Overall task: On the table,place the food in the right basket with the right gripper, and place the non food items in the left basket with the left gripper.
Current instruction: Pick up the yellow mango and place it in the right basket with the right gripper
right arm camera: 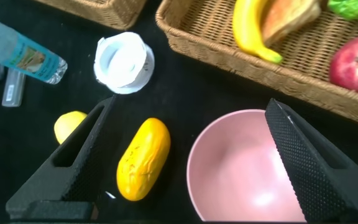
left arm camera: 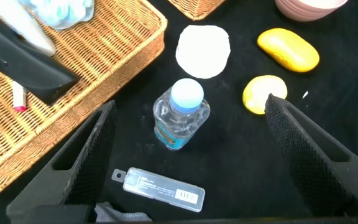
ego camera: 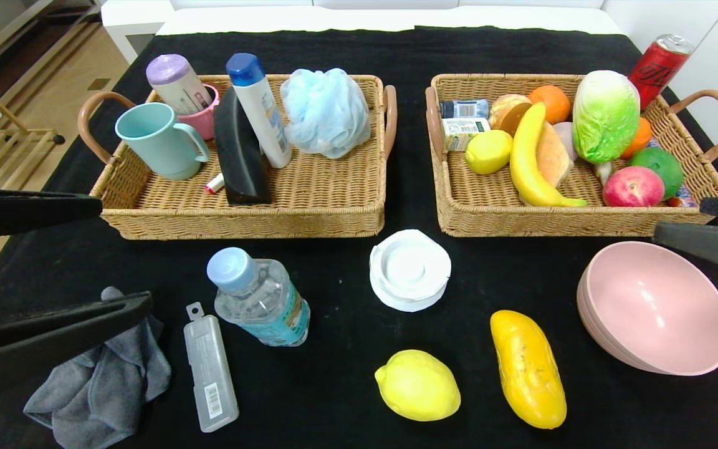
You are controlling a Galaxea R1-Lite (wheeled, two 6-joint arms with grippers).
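Head view: the left gripper [ego camera: 53, 262] is hovering, jaws wide apart, at the tabletop's [ego camera: 346, 299] left edge; the right gripper [ego camera: 702, 227] is hovering, jaws apart, at the right edge. The lemon [ego camera: 417, 385], speckled fruit [ego camera: 528, 368] and water bottle [ego camera: 260, 297] are lying on open cloth before the left basket [ego camera: 240, 206] and right basket [ego camera: 577, 215].

Left wrist view: empty jaws are framing the water bottle [left arm camera: 181, 114].

Right wrist view: empty jaws are flanking the speckled fruit [right arm camera: 143, 158] and pink bowl [right arm camera: 241, 168].

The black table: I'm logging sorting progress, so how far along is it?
Both woven wicker baskets already hold items. Nothing is in hand: left gripper and right gripper are open. Left: yellow lemon, speckled yellow-orange fruit, clear water bottle.
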